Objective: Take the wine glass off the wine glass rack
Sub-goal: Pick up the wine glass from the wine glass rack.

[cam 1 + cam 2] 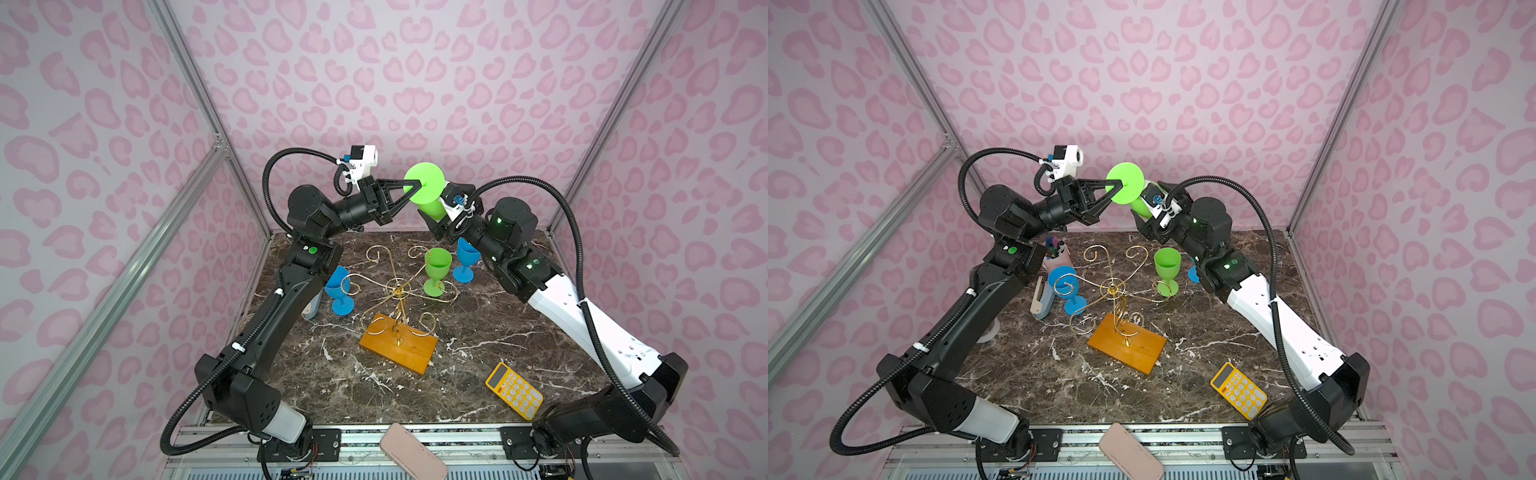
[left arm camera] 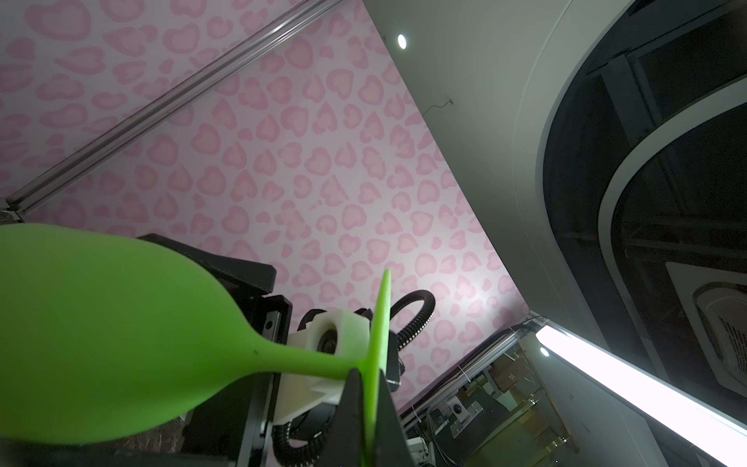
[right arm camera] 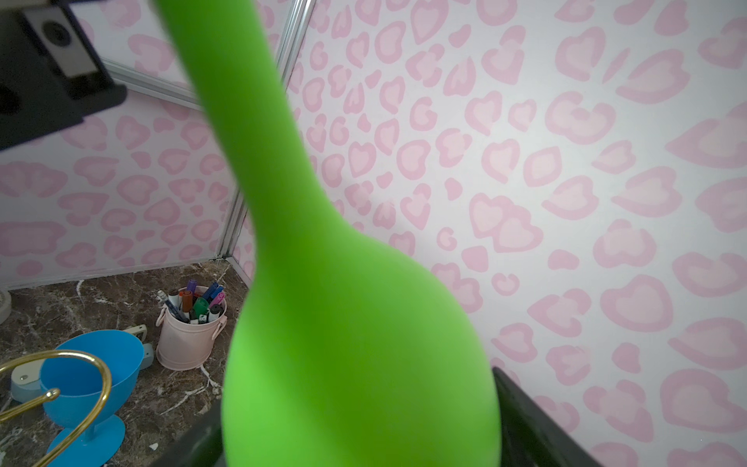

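left fingers (image 1: 399,181) clamp the matte green wine glass (image 1: 430,189) by its disc foot; right fingers (image 3: 525,412), grip unclear.

Dark marble bench (image 1: 478,357). Yellow calculator (image 1: 514,391) near front right corner, keys up, lying askew. Pink flat case (image 1: 413,451) on front rail, off marble. Pink bucket of markers (image 3: 190,335) upright in far left corner. Pale blue-and-beige item (image 1: 1042,299) lying near bucket, kind unclear. Pink heart-print walls (image 1: 415,62).
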Robot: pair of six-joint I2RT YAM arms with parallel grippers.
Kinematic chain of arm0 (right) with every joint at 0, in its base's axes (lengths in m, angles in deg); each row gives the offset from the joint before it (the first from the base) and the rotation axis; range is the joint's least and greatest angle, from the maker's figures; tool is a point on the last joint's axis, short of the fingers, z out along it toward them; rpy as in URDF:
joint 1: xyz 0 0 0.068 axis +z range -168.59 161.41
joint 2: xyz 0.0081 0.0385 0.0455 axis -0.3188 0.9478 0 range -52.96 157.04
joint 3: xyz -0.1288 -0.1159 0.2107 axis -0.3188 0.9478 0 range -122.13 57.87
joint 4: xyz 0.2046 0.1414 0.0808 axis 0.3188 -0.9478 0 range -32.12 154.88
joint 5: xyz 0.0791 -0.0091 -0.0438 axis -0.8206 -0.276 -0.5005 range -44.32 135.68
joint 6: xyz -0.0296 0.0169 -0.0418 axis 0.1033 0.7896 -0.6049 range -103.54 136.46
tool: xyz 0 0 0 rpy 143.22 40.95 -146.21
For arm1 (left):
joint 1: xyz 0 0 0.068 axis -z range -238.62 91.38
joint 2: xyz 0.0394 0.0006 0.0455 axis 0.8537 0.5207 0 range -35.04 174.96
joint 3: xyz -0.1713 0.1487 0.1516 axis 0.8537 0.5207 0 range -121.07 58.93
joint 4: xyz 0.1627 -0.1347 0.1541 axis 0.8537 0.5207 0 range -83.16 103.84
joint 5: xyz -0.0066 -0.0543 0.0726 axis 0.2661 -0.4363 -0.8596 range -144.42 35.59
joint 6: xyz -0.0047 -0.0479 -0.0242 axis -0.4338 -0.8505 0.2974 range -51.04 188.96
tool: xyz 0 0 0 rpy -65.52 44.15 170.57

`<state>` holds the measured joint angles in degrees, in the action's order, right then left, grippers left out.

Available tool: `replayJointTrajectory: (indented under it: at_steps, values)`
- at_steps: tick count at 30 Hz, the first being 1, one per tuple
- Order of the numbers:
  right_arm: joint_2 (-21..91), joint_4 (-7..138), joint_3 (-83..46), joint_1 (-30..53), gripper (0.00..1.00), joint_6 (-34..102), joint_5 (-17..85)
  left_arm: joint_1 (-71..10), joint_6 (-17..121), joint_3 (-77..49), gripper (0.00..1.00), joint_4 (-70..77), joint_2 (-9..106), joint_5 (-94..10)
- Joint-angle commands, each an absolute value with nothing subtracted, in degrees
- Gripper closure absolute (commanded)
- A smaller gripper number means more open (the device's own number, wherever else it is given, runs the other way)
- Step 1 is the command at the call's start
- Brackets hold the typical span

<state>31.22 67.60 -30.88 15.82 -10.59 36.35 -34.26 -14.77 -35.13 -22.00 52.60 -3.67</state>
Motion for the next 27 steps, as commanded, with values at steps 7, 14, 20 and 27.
replayJointTrajectory:
  at_steps: [7,14,20,27]
  values:
    - [29.6,71.2,-29.3,16.0,0.33,-9.6,36.2,-34.5,-15.0,-34.7,0.95,-23.6,52.5,-3.1]
    - [27.6,70.5,-28.5,16.3,0.39,-9.6,35.2,-34.8,-14.6,-34.9,0.48,-22.4,52.2,-3.4]
    - [25.6,64.8,-29.7,16.3,0.40,-7.6,37.4,-35.9,-10.9,-34.5,0.22,-21.4,50.2,-3.8]
    - [29.1,38.7,-45.0,16.2,0.42,-4.2,41.8,-37.0,12.1,-31.8,0.22,-8.2,42.5,-10.7]
